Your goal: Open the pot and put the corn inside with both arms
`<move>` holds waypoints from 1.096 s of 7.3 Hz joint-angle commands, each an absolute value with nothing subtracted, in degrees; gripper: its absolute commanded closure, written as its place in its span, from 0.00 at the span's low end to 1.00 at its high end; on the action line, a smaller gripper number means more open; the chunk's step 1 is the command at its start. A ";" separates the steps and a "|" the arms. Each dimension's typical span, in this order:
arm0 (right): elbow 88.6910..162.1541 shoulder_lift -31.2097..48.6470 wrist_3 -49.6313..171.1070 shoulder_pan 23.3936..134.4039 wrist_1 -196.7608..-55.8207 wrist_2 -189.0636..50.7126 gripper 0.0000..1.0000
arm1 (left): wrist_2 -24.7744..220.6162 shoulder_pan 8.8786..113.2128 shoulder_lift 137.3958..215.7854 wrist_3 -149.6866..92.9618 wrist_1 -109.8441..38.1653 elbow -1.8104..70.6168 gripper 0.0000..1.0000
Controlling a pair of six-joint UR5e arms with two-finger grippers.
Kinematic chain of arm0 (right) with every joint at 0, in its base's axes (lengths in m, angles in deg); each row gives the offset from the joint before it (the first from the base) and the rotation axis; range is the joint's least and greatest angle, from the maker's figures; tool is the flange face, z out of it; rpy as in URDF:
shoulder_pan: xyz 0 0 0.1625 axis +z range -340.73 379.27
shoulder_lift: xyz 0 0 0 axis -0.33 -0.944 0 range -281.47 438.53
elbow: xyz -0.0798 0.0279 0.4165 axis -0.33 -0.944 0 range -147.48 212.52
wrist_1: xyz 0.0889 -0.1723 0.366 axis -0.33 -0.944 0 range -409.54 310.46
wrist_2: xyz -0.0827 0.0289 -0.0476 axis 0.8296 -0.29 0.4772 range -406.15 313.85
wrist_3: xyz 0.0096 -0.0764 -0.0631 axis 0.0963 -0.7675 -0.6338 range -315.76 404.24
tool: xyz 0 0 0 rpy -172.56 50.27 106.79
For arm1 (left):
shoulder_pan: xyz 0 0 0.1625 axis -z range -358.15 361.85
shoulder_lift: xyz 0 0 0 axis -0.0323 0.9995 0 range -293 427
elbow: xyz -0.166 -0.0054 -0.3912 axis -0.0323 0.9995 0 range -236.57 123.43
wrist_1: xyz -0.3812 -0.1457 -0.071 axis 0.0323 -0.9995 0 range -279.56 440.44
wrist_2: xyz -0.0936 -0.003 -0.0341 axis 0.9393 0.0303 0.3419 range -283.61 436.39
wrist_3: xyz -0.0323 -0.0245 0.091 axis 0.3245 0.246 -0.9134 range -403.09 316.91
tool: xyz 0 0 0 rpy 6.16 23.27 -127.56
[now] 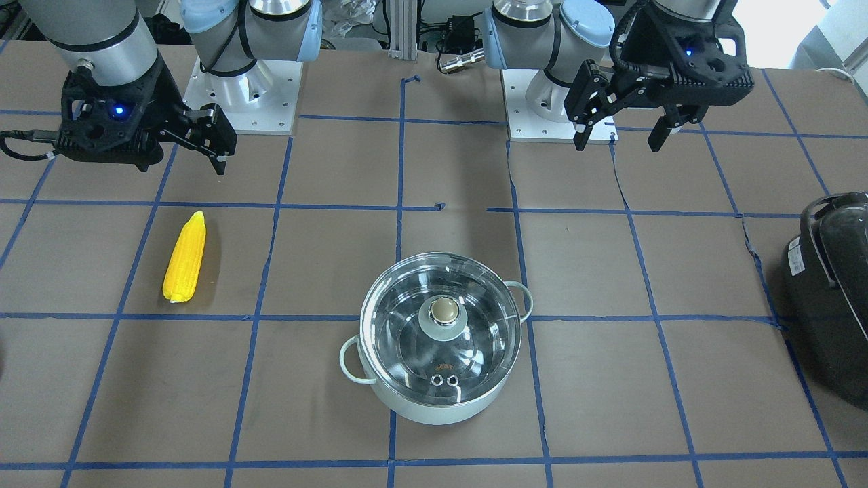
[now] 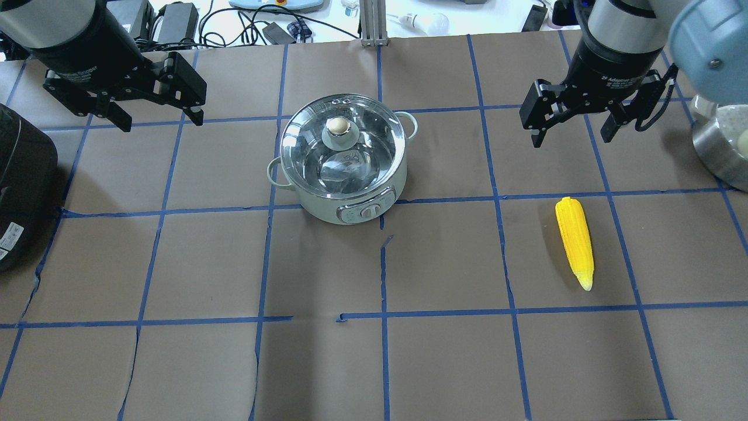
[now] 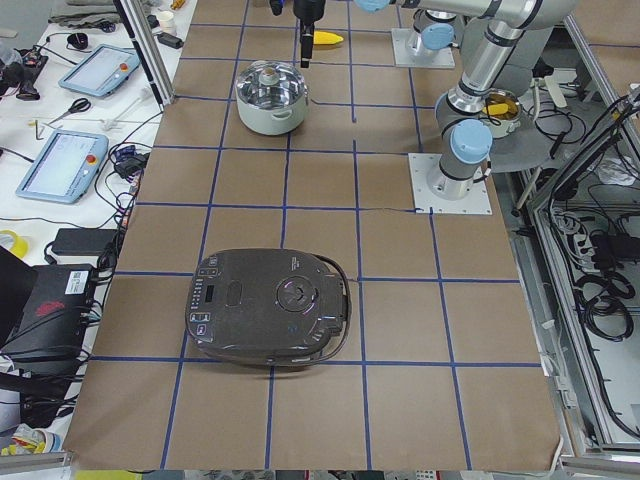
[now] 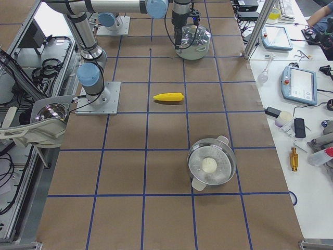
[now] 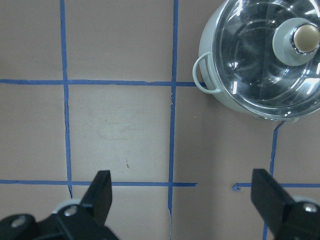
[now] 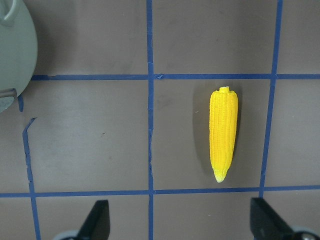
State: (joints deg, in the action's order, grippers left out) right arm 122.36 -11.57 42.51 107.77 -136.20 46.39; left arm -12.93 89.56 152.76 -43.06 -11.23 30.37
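Note:
The pale mint pot (image 1: 434,411) stands mid-table with its glass lid (image 1: 407,325) on; the lid has a round knob (image 2: 338,125). The pot also shows in the overhead view (image 2: 327,206) and the left wrist view (image 5: 206,65). The yellow corn (image 2: 574,241) lies flat on the robot's right side, also in the front view (image 1: 184,257) and the right wrist view (image 6: 223,134). My left gripper (image 2: 160,117) hovers open and empty, left of the pot. My right gripper (image 2: 571,137) hovers open and empty, beyond the corn.
A large black appliance (image 2: 20,187) sits at the table's left end. A second steel pot (image 4: 210,166) stands further along the table on the right side. Blue tape lines grid the brown table cover.

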 commanded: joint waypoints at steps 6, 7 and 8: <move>123.13 -11.74 42.48 107.77 -136.29 46.48 0.00 | -12.65 89.74 153.13 -43.01 -11.14 30.45 0.00; 123.04 -11.74 42.48 107.77 -136.38 46.40 0.00 | -13.08 90.35 152.96 -42.83 -11.32 30.45 0.00; 123.13 -11.65 42.39 107.77 -136.38 46.48 0.00 | -12.48 90.96 153.21 -41.87 -11.23 30.01 0.00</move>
State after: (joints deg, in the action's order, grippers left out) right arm 123.10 -11.71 42.47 107.77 -136.35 46.44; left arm -12.78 90.32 153.09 -42.61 -11.23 30.33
